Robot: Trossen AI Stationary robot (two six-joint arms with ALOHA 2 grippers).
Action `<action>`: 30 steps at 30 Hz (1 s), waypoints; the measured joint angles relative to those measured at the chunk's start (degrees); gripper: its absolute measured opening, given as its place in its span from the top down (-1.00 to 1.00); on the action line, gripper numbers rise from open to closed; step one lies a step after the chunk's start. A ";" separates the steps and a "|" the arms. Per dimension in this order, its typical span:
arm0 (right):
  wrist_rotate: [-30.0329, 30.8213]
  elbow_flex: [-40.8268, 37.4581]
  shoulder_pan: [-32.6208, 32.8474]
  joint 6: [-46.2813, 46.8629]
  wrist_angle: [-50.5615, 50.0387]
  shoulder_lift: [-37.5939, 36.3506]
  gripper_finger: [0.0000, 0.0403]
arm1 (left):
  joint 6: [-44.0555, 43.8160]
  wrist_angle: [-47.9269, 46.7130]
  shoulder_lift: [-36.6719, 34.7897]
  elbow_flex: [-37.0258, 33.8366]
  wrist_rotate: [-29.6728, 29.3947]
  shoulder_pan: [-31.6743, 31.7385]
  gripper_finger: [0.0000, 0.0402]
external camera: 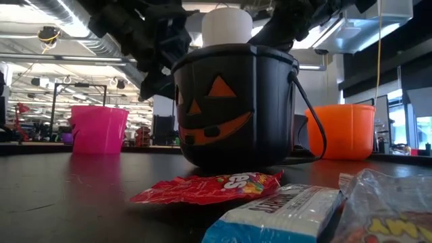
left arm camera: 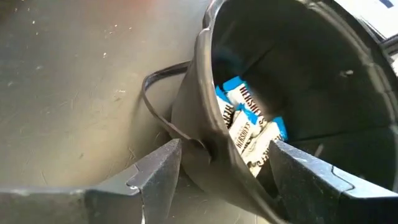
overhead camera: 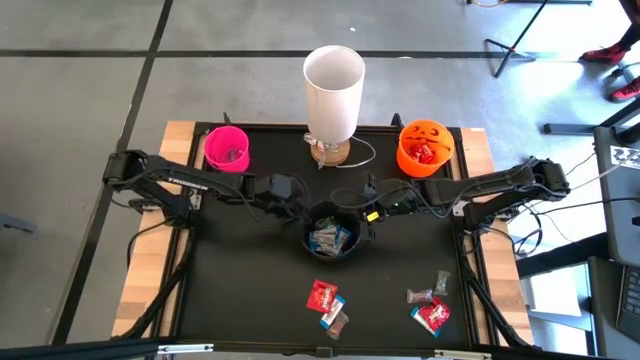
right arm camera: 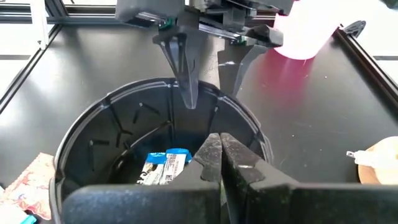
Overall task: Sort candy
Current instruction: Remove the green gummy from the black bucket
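Note:
A black pumpkin bucket (overhead camera: pixel 333 238) stands mid-table with blue-and-white candy bars (left arm camera: pixel 245 118) in its bottom. My left gripper (left arm camera: pixel 225 144) is open at the bucket's left rim. One finger (left arm camera: pixel 155 171) stands outside the wall and the other (left arm camera: pixel 298 168) inside, with gaps on both sides. My right gripper (right arm camera: pixel 217 138) is shut, and its tips reach over the bucket's right rim. Loose candy lies near the front edge: a red packet (overhead camera: pixel 322 294) and a small group (overhead camera: pixel 432 308). My right gripper's shut fingers (right arm camera: pixel 211 152) slant down from the table's right side over the bucket's rim (right arm camera: pixel 264 149). The gripper's own body hides the rim beneath them, so I cannot tell whether they touch it.
A pink cup (overhead camera: pixel 227 148) stands at the far left. An orange bucket (overhead camera: pixel 425 147) with red packets is at the far right. A tall white cylinder (overhead camera: pixel 333 80) on a wooden base rises behind the black bucket. The bucket's handle (left arm camera: pixel 161 106) hangs down its outer wall.

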 joint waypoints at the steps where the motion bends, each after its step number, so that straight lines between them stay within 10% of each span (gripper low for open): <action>1: 0.00 0.00 0.00 0.00 -0.16 0.00 1.00 | -0.60 0.10 0.28 0.00 -0.08 0.00 -0.19; 17: 0.00 0.00 0.00 0.11 -0.27 0.00 1.00 | 0.95 4.45 0.53 0.00 -4.76 -1.11 0.91; 30: 0.70 0.00 0.02 0.12 -0.07 -0.01 1.00 | 13.08 6.44 0.50 4.97 -18.22 -3.86 0.99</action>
